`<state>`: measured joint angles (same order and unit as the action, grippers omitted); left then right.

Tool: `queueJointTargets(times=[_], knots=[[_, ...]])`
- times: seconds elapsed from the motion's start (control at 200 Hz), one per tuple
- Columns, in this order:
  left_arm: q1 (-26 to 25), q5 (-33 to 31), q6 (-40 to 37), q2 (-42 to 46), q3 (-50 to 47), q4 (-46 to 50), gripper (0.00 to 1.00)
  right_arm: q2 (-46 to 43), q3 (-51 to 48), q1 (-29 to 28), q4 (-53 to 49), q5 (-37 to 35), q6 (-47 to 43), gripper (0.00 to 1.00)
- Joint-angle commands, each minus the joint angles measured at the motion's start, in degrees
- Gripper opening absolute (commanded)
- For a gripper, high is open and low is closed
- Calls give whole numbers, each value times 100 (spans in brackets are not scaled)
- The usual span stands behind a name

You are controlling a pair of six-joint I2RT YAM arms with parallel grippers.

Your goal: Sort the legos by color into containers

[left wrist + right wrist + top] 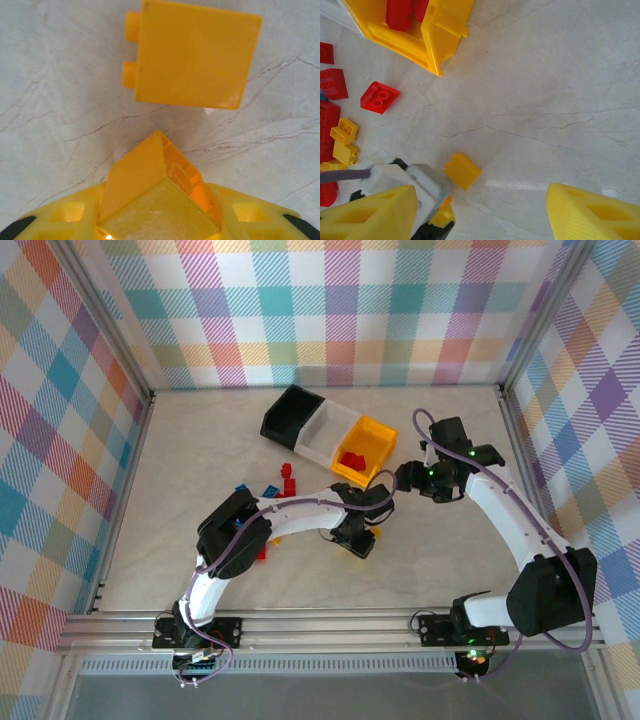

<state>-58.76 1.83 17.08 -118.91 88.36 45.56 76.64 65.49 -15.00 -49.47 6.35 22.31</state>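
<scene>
Plaid walls (340,310), pale marbled surface (180,570). The containers (325,430) sit angled near the middle of the far edge. The yellow-orange bin (378,430) at their right end has red bricks (352,460) in it. Loose legos (278,485) lie mid-surface, left of centre, partly covered by the left arm (300,515).

Key relation: a yellow brick (192,55) lies on its side straight ahead of the left claw (360,538), apart from its tips. In the wrist view its studs point left and its edges sit slightly skewed to the jaws. The left claw is the nearer one.

The right claw (482,192) hangs close by, jaws wide apart, the yellow brick in view between them.

Left jaws: a yellow-orange piece sits between them. Brick or finger part, can't tell, so can't say if it's clamped.

The black bin (290,412) is too dark inside to read.
</scene>
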Motion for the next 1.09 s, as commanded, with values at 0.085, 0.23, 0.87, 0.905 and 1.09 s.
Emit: queueJointTargets(times=[0.085, 0.23, 0.87, 0.905, 1.09], knots=[[330, -189, -69, 607, -11, 351, 42, -114, -50, 24, 12, 57, 90, 69], [675, -222, -161, 887, -2, 504, 42, -157, 20, 59, -1, 41, 103, 69], [2885, 382, -784, -855, 3812, 1281, 43, -397, 93, 192, -191, 600, 419, 68], [2917, 413, -738, -1025, 3963, 1255, 42, -418, 95, 196, -240, 587, 424, 68], [2949, 449, -702, -1883, 4770, 1192, 42, -479, 157, 191, -536, 581, 413, 68]])
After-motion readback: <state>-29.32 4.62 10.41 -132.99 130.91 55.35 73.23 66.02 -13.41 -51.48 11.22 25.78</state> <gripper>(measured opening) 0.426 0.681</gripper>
